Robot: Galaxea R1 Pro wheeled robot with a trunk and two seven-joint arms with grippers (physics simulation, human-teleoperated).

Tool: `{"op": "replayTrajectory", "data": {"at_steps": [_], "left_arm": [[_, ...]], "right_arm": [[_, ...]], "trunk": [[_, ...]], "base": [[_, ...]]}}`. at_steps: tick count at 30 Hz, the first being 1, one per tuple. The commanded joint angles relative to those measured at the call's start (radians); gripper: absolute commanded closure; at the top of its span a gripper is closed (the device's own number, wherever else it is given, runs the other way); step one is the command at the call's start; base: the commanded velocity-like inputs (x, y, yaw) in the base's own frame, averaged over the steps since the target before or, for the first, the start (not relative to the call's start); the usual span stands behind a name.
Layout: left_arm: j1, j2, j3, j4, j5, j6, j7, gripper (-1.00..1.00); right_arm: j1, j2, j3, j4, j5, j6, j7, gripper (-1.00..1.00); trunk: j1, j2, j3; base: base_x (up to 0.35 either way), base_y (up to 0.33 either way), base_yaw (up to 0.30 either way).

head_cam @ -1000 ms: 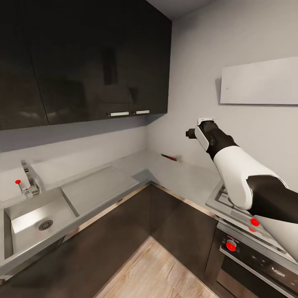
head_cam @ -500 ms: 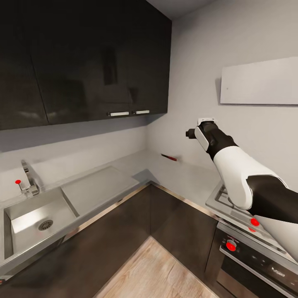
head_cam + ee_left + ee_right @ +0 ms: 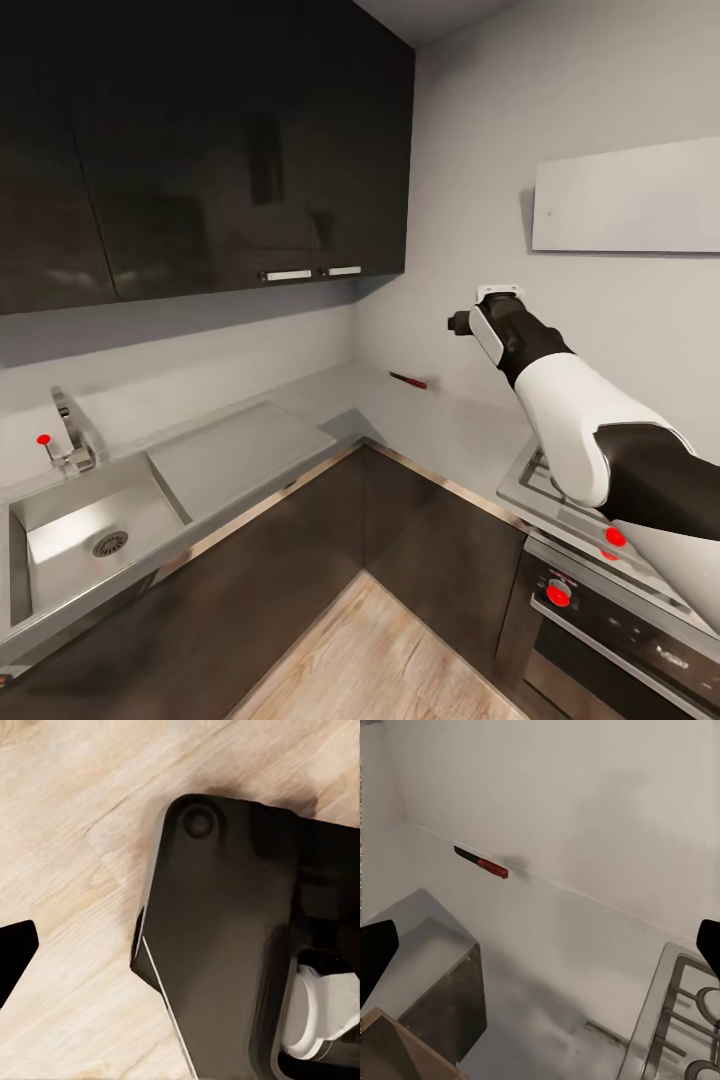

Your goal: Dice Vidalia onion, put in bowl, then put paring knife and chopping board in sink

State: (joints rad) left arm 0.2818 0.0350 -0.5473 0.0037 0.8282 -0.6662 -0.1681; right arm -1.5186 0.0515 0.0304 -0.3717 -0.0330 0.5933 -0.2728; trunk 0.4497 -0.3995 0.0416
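The paring knife (image 3: pixel 408 380), with a dark blade and a red handle, lies on the grey countertop (image 3: pixel 440 420) in the far corner, close to the wall. My right gripper (image 3: pixel 460 323) hovers above and to the right of it. In the right wrist view the knife (image 3: pixel 481 862) lies ahead, and the right gripper (image 3: pixel 540 945) is open and holds nothing. The steel sink (image 3: pixel 60 515) with its tap (image 3: pixel 70 435) is at the left, and I see no onion in its basin. My left gripper hangs over the wooden floor, with one fingertip (image 3: pixel 15 952) showing. The chopping board and the bowl are out of view.
A flat drainboard (image 3: pixel 240 455) lies between the sink and the corner. A stove (image 3: pixel 560 490) with red knobs sits under my right arm. Dark upper cabinets (image 3: pixel 200 150) hang over the counter, and a white hood (image 3: pixel 630 195) is on the right wall.
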Motion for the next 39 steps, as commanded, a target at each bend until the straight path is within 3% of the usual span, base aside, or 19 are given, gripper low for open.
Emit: {"op": "replayTrajectory", "data": {"at_steps": [1,5,6,9,11,12,16,19,23,39], "left_arm": [[0.001,0.0,-0.001,-0.032,0.013,0.027,-0.006,-1.0],[-0.001,0.007,-0.001,-0.153,0.01,0.196,0.027,-1.0],[-0.001,0.013,0.0,-0.213,0.008,0.249,0.091,-1.0],[-0.001,0.018,-0.002,-0.314,-0.006,0.294,0.271,-1.0],[-0.001,0.02,-0.002,-0.357,-0.026,0.302,0.325,-1.0],[-0.001,0.025,-0.002,-0.39,-0.057,0.311,0.353,-1.0],[-0.001,0.036,-0.002,-0.424,-0.116,0.358,0.374,-1.0],[-0.001,0.053,-0.002,-0.464,-0.137,0.406,0.378,-1.0],[-0.001,0.067,-0.002,-0.517,-0.145,0.438,0.379,-1.0],[-0.002,0.068,-0.002,-0.612,-0.149,0.466,0.386,-1.0]], "right_arm": [[0.0,0.001,0.003,-0.001,-0.004,0.005,-0.005,-1.0],[0.0,0.004,0.003,-0.001,-0.004,0.005,-0.005,-1.0],[0.0,0.004,0.003,-0.001,-0.004,0.005,-0.005,-1.0],[0.0,0.005,0.003,-0.001,-0.004,0.004,-0.005,-1.0],[0.0,0.005,0.003,-0.001,-0.004,0.005,-0.005,-1.0],[0.0,0.006,0.003,-0.001,-0.004,0.005,-0.005,-1.0],[0.0,0.007,0.003,-0.001,-0.004,0.005,-0.005,-1.0],[0.0,0.007,0.003,0.0,-0.004,0.004,-0.005,-1.0],[0.0,0.007,0.003,-0.001,-0.004,0.004,-0.004,-1.0],[0.001,0.004,0.003,0.0,-0.004,0.003,-0.003,-1.0]], "trunk": [[0.0,0.0,0.0],[0.0,0.0,0.0],[0.0,0.0,0.0],[0.0,0.0,0.0],[0.0,0.0,0.0],[0.0,0.0,0.0],[0.0,0.0,0.0],[0.0,0.0,0.0],[0.0,0.0,0.0],[0.0,0.0,0.0]], "base": [[0.0,0.0,0.0],[0.0,0.0,0.0],[0.0,0.0,0.0],[0.0,0.0,0.0],[0.0,0.0,0.0],[0.0,0.0,0.0],[0.0,0.0,0.0],[0.0,0.0,0.0],[0.0,0.0,0.0],[0.0,0.0,0.0]]}}
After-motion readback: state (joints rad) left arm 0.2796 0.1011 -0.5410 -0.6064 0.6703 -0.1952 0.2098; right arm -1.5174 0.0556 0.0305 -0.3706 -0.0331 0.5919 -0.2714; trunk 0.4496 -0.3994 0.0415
